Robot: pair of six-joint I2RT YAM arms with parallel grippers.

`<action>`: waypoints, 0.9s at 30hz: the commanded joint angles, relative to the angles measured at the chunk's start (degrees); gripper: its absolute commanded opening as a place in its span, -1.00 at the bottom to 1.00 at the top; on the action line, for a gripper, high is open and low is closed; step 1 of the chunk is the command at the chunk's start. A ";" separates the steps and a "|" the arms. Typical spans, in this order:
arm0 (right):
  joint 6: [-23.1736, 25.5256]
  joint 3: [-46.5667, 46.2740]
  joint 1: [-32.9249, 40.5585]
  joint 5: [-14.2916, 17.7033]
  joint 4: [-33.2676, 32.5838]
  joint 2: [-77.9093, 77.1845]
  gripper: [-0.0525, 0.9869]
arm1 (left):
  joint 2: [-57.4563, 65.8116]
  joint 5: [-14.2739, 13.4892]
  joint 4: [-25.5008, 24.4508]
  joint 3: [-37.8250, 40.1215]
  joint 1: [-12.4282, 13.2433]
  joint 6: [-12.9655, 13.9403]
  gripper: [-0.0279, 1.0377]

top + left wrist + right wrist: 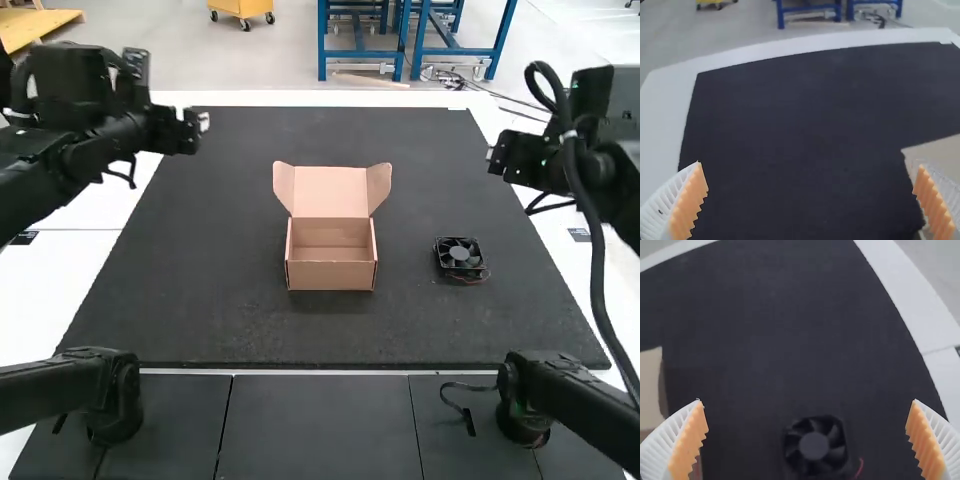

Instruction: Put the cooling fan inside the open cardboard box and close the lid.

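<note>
- Two arm bases, left [100, 395] and right [545, 400], stand at the table's near edge.
- Black mat [200, 290] covers the work area and carries everything.
- Cardboard box [330, 255] sits mid-mat, open, with its lid [332, 190] standing up at the far side and the side flaps spread.
- Left gripper [808, 170] hangs near the mat's far left corner, well apart from the box, pincer spread wide and empty.
- Right gripper [805, 405] hovers above the cooling fan [815, 445], pincer likewise wide, holding nothing.
- That cooling fan lies flat on the mat, right of the box and apart from it. It looks light, with a stiff square frame and fragile blades, so I would pinch opposite frame edges, not the hub.
- Thin red lead [478, 277] trails from the fan and could snag on the box wall.
</note>
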 commanded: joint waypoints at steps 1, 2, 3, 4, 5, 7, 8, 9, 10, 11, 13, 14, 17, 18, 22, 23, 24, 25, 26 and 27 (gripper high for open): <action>-4.11 3.29 -0.32 -0.95 -2.92 4.70 0.85 | -0.98 -0.60 -0.59 -1.36 -4.14 2.62 0.87; -5.61 4.08 -0.32 -1.04 -3.88 6.20 0.85 | -0.98 -0.60 -1.82 -1.98 -5.64 2.53 0.87; -7.10 4.78 -0.32 -1.04 -4.67 7.60 0.85 | -1.34 -0.60 -2.70 -2.86 -7.04 2.62 0.87; -8.07 5.22 -0.41 -1.04 -5.55 9.10 0.85 | -1.69 -0.60 -2.79 -3.82 -8.54 2.62 0.87; -8.42 5.66 -0.32 -1.04 -6.43 10.59 0.85 | -2.13 -0.60 -2.79 -4.79 -10.12 2.45 0.87; -8.42 6.37 -0.32 -2.45 -8.01 13.23 0.85 | -2.65 -0.69 -2.79 -5.76 -12.67 2.36 0.87; -8.33 6.81 -0.32 -2.89 -8.63 14.64 0.85 | -2.74 -0.69 -2.96 -6.11 -13.81 2.18 0.87; -8.24 7.07 -0.41 -3.68 -8.63 15.87 0.85 | -2.65 -0.77 -3.40 -6.28 -14.78 1.83 0.87; -8.24 7.16 -0.41 -3.68 -8.45 16.92 0.85 | -2.57 -0.95 -3.40 -6.46 -15.57 1.04 0.87; -8.33 7.16 -0.50 -3.68 -8.45 17.98 0.85 | -2.65 -0.95 -3.23 -6.72 -16.36 0.34 0.87; -8.24 7.33 -0.76 -3.68 -8.45 19.82 0.85 | -2.83 -0.95 -2.79 -7.69 -17.15 -0.72 0.87; -8.24 7.42 -0.94 -3.68 -8.54 20.52 0.85 | -2.92 -0.95 -2.35 -8.31 -17.24 -0.72 0.87; -8.77 6.81 -1.64 -3.59 -8.98 22.55 0.85 | -3.27 -0.86 -2.96 -9.18 -17.15 -1.51 0.87; -9.56 6.72 -1.82 -3.59 -9.51 23.34 0.85 | -3.53 -0.77 -3.40 -9.45 -17.33 -1.77 0.87; -11.76 7.16 -3.49 -3.50 -11.97 26.15 0.85 | -4.06 0.46 -5.51 -9.80 -17.68 -1.77 0.87; -12.20 7.25 -4.02 -3.50 -12.41 26.59 0.85 | -4.15 1.34 -6.22 -9.62 -17.59 -1.68 0.87; -13.08 7.33 -4.54 -3.59 -12.85 26.94 0.85 | -4.06 1.95 -7.01 -9.36 -17.68 -1.68 0.87; -13.60 7.33 -5.16 -3.59 -13.11 27.38 0.85 | -4.06 2.83 -8.15 -9.01 -17.68 -1.68 0.87; -14.04 7.42 -5.69 -3.59 -13.11 27.64 0.85 | -4.06 4.32 -9.38 -8.74 -17.59 -1.60 0.87; -14.48 7.51 -6.12 -3.59 -13.11 27.99 0.84 | -4.15 5.82 -10.52 -8.48 -17.68 -1.60 0.87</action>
